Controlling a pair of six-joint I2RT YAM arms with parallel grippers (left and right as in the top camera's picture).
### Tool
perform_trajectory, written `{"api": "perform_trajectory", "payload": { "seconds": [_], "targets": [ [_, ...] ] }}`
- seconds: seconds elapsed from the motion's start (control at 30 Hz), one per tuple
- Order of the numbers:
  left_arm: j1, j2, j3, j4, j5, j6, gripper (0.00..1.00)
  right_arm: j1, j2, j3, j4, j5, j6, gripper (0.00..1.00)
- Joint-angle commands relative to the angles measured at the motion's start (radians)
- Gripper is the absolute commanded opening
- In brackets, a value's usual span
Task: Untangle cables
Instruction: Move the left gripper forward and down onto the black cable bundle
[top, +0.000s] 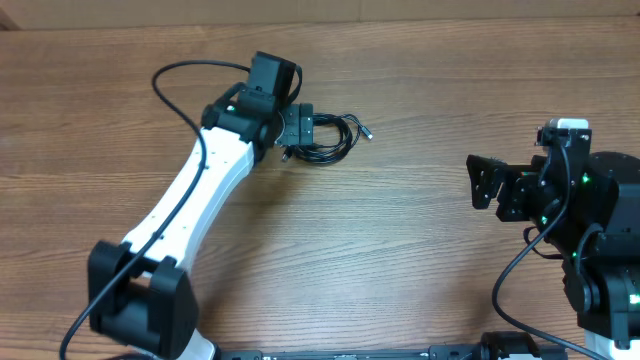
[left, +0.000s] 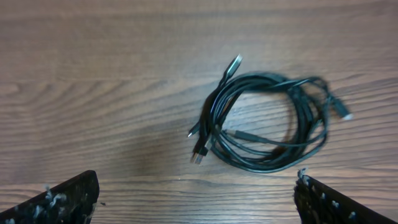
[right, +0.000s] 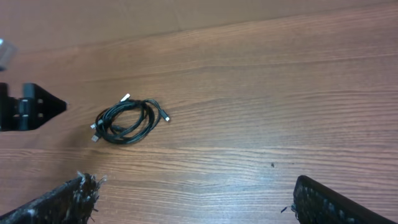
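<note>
The cables (top: 330, 137) are thin black cords coiled in one small bundle on the wooden table, with silver plug ends sticking out. In the left wrist view the bundle (left: 267, 121) lies just ahead of my left gripper (left: 196, 202), which is open and empty, its fingers wide apart. In the overhead view the left gripper (top: 297, 127) sits at the bundle's left edge. My right gripper (top: 483, 182) is open and empty far to the right. The bundle shows small in the right wrist view (right: 124, 121), well away from the right fingers (right: 196, 199).
The wooden table (top: 400, 250) spreads all round the bundle. The left arm's thick black cable (top: 175, 90) loops over the table at the left. The table's far edge (top: 320, 20) runs along the top.
</note>
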Motion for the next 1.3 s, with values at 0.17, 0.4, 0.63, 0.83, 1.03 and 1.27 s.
{"api": "perform_trajectory", "payload": {
  "seconds": [0.17,0.4,0.63,0.83,1.03,1.27],
  "targets": [
    [0.002,0.072,0.028,0.048,-0.051,-0.029,1.00,0.003,-0.006,0.027,-0.019,-0.005,0.004,1.00],
    [0.002,0.088,0.027,0.078,-0.090,-0.057,1.00,0.003,-0.006,0.027,-0.037,-0.005,0.004,1.00],
    [0.002,0.123,0.027,0.118,-0.096,-0.050,1.00,0.003,-0.006,0.027,-0.050,0.018,0.004,1.00],
    [0.002,0.158,0.027,0.128,-0.139,-0.048,1.00,0.003,-0.005,0.027,-0.057,0.018,0.004,1.00],
    [0.003,0.230,0.027,0.145,-0.140,-0.053,1.00,0.003,0.002,0.027,-0.071,0.018,0.004,1.00],
    [0.003,0.320,0.027,0.145,-0.141,-0.074,1.00,0.003,0.032,0.027,-0.084,0.017,0.004,1.00]
  ]
}}
